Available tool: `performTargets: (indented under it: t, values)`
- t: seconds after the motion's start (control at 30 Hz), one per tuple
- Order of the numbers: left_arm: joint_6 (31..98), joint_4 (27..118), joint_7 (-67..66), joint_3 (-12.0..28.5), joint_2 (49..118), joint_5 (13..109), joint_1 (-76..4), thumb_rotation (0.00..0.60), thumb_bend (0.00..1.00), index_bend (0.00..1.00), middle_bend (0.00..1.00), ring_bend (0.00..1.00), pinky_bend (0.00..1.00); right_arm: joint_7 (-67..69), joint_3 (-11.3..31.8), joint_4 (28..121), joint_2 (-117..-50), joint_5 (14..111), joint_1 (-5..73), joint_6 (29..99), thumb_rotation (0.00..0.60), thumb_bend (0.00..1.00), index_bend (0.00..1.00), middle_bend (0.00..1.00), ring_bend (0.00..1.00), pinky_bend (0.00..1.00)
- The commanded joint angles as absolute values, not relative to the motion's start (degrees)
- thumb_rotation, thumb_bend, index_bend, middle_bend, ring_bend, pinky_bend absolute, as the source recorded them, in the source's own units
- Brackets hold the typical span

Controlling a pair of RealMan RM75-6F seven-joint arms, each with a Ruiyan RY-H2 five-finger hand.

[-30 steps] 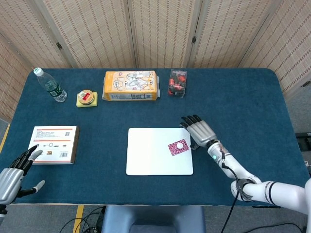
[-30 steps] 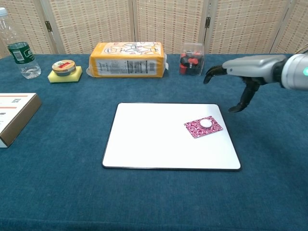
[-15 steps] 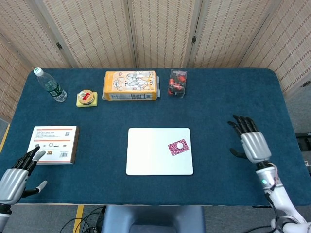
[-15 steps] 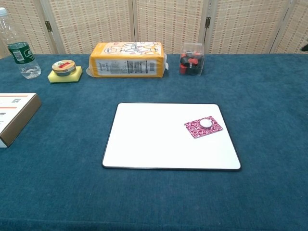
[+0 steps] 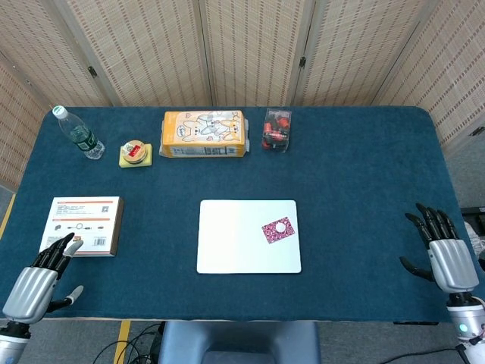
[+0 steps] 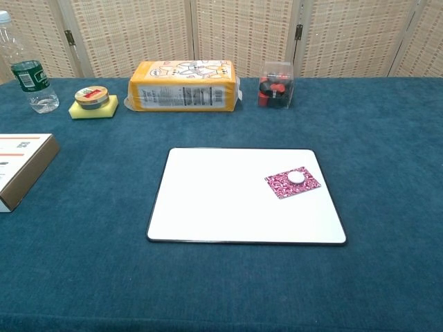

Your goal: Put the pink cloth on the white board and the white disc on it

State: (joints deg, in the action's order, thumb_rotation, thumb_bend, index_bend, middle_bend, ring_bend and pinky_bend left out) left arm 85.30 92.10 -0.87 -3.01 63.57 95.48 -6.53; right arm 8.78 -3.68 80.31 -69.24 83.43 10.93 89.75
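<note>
A: Where is the pink cloth (image 5: 277,230) sitting?

B: It is lying flat on the white board (image 5: 235,243), near the board's right edge, and the white disc (image 5: 280,226) is resting on top of it.

A: And the robot hands?

B: The left robot hand (image 5: 38,282) is hovering at the table's (image 5: 364,174) near left corner, just beside the flat box (image 5: 83,225), fingers spread and holding nothing. The right robot hand (image 5: 445,256) is hanging at the near right edge, well apart from the board, fingers apart and empty too.

A: Anything along the far side?

B: A water bottle (image 5: 77,133), a small tin on a yellow sponge (image 5: 135,154), an orange package (image 5: 204,133) and a clear box (image 5: 276,130) are standing there.
</note>
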Motion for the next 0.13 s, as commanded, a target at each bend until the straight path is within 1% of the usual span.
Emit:
performTargets:
  t: [0.03, 0.13]
  values:
    - [85.47, 91.58, -1.07, -2.68, 63.92, 94.89, -6.4, 0.6, 0.29, 0.0, 0.04, 0.1, 0.22, 8.74, -2.83, 80.79, -68.75, 82.82, 11.03, 87.33, 0.6, 0.11, 0.12, 0.03, 0.0, 0.0]
    - [84.49, 91.21, -0.43, -2.45, 63.9, 94.04, -6.76, 0.6, 0.29, 0.0, 0.04, 0.1, 0.22, 8.39, -2.31, 80.83, -68.95, 83.23, 11.31, 86.08, 0.6, 0.1, 0.07, 0.02, 0.0, 0.0]
